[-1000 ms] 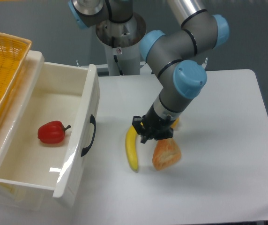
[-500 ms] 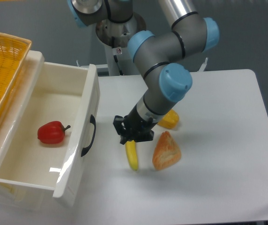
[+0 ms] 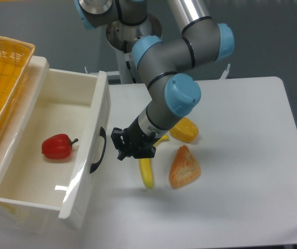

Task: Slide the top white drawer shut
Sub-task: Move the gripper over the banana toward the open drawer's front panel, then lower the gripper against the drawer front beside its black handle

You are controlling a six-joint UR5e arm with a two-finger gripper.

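The top white drawer stands pulled far out at the left, its panelled front with a black curved handle facing right. A red bell pepper lies inside it. My gripper hangs well above the table just right of the handle, a short gap away from it. Its black fingers look close together with nothing between them.
A banana, a bread piece and a yellow pepper lie on the white table right of the gripper. An orange wicker basket sits on the cabinet at the far left. The arm's base rises behind.
The gripper has travelled left across the table, from above the banana and bread toward the drawer handle. The drawer and objects have not moved.
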